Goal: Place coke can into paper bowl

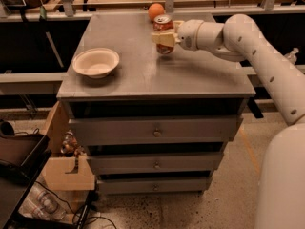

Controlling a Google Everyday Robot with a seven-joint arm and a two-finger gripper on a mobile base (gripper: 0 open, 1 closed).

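Note:
The red coke can point(163, 26) with a silver top is held upright a little above the grey cabinet top point(143, 75), near its back middle. My gripper point(164, 38) is shut on the can, with the white arm reaching in from the right. The off-white paper bowl point(96, 62) sits on the cabinet top at the left, well to the left of and nearer than the can. The bowl holds nothing.
An orange ball point(155, 11) lies at the back edge, just behind the can. The cabinet has several drawers point(155, 133) in front. A cardboard box point(66, 171) and a dark bin point(19, 156) stand on the floor at the left.

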